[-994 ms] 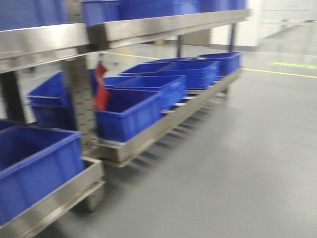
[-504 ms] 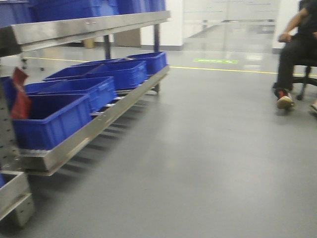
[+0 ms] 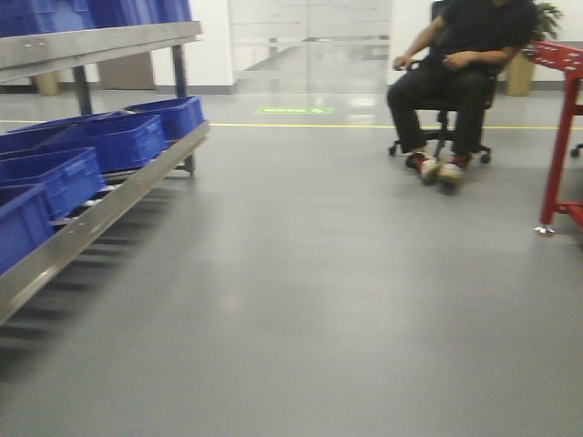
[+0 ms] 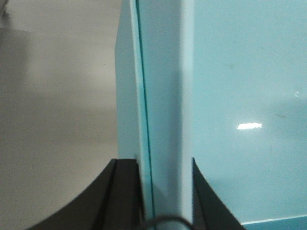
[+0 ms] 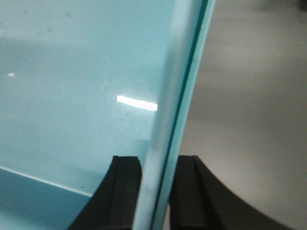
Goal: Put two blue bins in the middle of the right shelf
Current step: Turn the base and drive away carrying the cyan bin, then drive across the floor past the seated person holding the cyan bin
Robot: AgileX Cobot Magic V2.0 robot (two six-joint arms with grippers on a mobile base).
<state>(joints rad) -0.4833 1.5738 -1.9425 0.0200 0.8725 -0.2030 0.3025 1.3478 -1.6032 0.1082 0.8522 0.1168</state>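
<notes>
A blue bin (image 4: 240, 72) is carried between the two arms. In the left wrist view its left wall is clamped between the closed jaws of the left gripper (image 4: 165, 165). In the right wrist view the opposite wall is pinched the same way by the right gripper (image 5: 157, 160). Bare floor (image 3: 319, 291) is seen beyond each wall, so the bin is judged to be held clear of any shelf.

In the front view a steel rack (image 3: 100, 41) is seen along the left edge. A wide shiny rail fronts its upper tier, and other blue bins (image 3: 118, 137) are lined up on its lower tier. Whether that upper tier is the right shelf middle cannot be told. Across the open floor, a seated person (image 3: 455, 64) and a red frame (image 3: 565, 137) are seen at the right.

The step in hand is judged to be transport. It is done well if both grips are held firm and level, so that the walls are not twisted. The base should be turned smoothly, and a wide berth given to the person and the frame. The bin should be raised above the front rail before it is slid in.
</notes>
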